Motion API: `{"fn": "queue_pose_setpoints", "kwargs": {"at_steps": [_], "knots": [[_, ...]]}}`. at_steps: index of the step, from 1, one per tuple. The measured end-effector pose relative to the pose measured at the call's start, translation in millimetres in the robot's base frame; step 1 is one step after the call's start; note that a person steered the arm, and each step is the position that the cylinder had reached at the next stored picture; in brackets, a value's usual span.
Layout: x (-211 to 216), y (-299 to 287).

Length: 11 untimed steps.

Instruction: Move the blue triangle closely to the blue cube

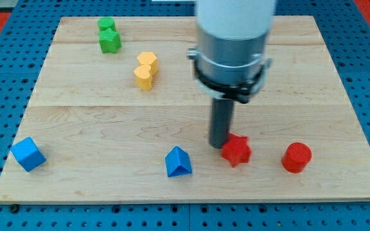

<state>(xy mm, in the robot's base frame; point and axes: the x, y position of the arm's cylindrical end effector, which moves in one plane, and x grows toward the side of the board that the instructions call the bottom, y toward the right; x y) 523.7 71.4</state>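
blue triangle (pixel 178 162): sitting near the worktop's (pixel 191 77) bottom edge, roughly mid-width, maybe a touch left of centre. Nothing touching it.
blue cube (pixel 27 154): way over by the bottom-left corner, turned a bit diagonal. Well apart from the triangle, with bare wood between the 2.
my tip (pixel 220 145): down on the board just beside the red star-ish block (pixel 236 150), looks like it's touching or nearly touching its left side. It's to the right of the blue triangle, with a small gap between them.
end effector: honestly there's no jaw thing here, just a plain rod, so no wide/narrow state to report and it's holding nothing.
other stuff: red cylinder (pixel 297 157) further toward the bottom-right corner, 2 yellow blocks (pixel 146 70) stacked close together and 2 green blocks (pixel 108 35) nearer the top-left corner. All out of the way.
progress: I'd call it basically not started. The triangle hasn't been brought close to the cube at all.
what's left: pretty much everything. My guess is the tip is on a decent side already, since pushing the triangle leftward along the bottom edge heads toward the cube.
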Motion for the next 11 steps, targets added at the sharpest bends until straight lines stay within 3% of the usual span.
{"fn": "queue_pose_setpoints", "kwargs": {"at_steps": [2, 4, 6, 8, 9, 11], "knots": [[5.9, 39.7], [24.0, -4.5], [40.8, -97.7], [41.0, -253.1], [40.6, -258.9], [-19.2, -217.6]]}}
